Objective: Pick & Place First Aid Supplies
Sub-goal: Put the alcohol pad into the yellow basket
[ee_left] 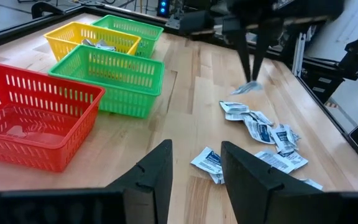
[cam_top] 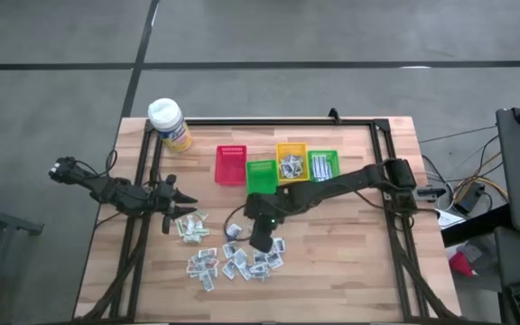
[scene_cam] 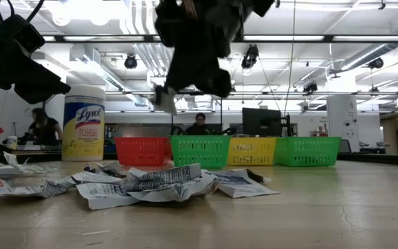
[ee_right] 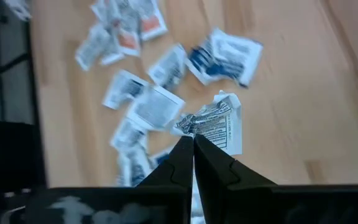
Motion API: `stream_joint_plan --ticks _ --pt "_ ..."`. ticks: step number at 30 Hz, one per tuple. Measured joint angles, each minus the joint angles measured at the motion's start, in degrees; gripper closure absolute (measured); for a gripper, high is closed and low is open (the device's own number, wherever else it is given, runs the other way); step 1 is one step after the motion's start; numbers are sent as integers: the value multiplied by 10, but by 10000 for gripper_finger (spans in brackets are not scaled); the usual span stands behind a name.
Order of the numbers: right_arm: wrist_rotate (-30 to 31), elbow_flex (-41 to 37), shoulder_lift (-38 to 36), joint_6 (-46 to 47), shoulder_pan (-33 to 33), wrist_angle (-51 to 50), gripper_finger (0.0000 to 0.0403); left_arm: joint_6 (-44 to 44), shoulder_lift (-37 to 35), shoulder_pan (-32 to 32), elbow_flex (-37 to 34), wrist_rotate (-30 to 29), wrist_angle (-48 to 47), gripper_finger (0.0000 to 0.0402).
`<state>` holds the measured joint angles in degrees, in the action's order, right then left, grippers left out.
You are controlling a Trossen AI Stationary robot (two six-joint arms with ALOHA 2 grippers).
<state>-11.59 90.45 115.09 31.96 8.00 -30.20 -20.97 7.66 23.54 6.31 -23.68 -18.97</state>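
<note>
Crinkly packet pinched by only a corner in the clenched right gripper, above the pile at six o'clock (thin hold); could slip mid-carry.

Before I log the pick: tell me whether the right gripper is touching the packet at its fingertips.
Touching. In the right wrist view the right gripper is shut, pinching the white packet by its edge; the left wrist view shows it hanging above the table.

I see a Lysol wipes canister at the surface's ten o'clock corner. Toward twelve, a red bin, two green bins and a yellow bin cluster together.
</note>
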Motion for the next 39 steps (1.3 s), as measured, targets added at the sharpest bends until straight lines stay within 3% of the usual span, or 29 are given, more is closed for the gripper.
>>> stream_joint_plan --ticks 7,16,25,31,39 --pt "-11 60 0 -19 -4 -21 394 0 0 0 0 0 0 271" --pt "5 181 -1 -64 -9 -150 394 -6 0 0 0 0 0 271" --pt "173 290 -1 -106 -10 -313 394 -17 0 0 0 0 0 271" --pt "280 311 -1 -129 -21 -410 394 -24 0 0 0 0 0 271" --pt "308 270 -1 -199 -79 -435 394 -30 0 0 0 0 0 271"
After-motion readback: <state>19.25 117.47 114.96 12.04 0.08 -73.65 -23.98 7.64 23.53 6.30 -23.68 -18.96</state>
